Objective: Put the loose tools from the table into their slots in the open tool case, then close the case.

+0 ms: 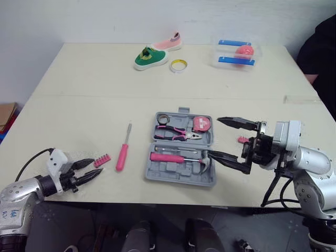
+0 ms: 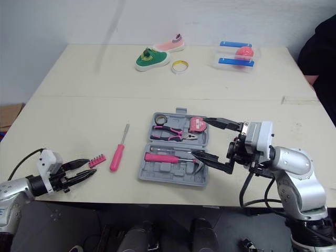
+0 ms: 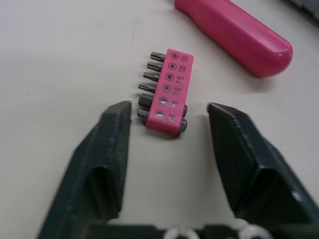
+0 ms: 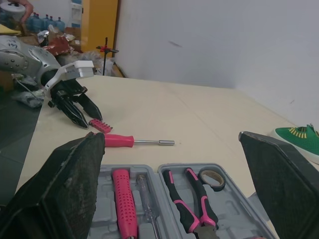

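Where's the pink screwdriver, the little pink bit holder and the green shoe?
pink screwdriver [image 1: 122,156]: left eye view, middle of its handle.
bit holder [image 3: 168,92]: left wrist view, on its pink block.
green shoe [image 1: 148,58]: left eye view, on its top.

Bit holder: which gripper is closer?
Left. Left gripper is open at the bit holder, fingers either side of its end. Right gripper hovers over the case's right edge, well away.
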